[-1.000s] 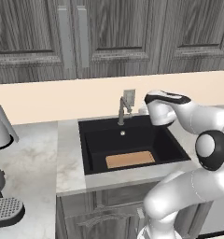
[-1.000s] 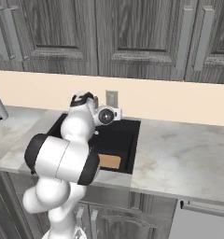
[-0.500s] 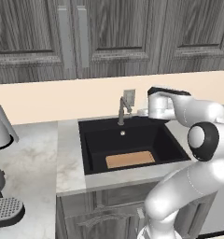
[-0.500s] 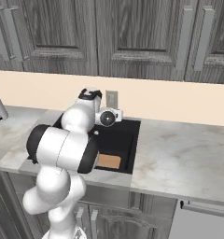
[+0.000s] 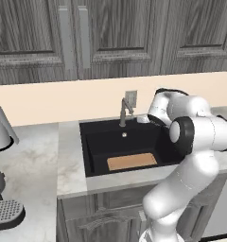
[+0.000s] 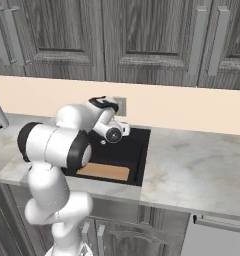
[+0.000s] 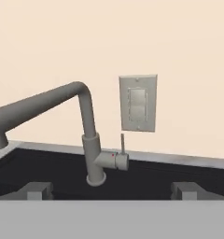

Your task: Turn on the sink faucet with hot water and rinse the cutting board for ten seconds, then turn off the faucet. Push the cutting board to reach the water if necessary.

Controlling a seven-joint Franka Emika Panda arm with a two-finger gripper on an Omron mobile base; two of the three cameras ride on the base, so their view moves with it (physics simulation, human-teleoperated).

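Dark grey wood cabinet doors hang above a peach back wall, and below them runs a pale marble table (image 5: 68, 160) with the black sink (image 5: 94, 151) set into it. The cutting board (image 5: 132, 161) lies flat on the basin floor along the sink's front wall, near its middle; the small light drain (image 5: 124, 135) sits nearer the back wall, apart from the board. The faucet (image 5: 123, 111) stands at the sink's back edge, just in front of a grey wall plate (image 7: 138, 103). In the hand view its bent spout reaches off to the left and a thin lever rises from the side of its body. The tool (image 7: 111, 190) hovers just to the right of the faucet, released, both fingertips (image 7: 38, 190) spread wide with nothing between them. A grey kettle (image 5: 1, 127) stands at the table's left end.
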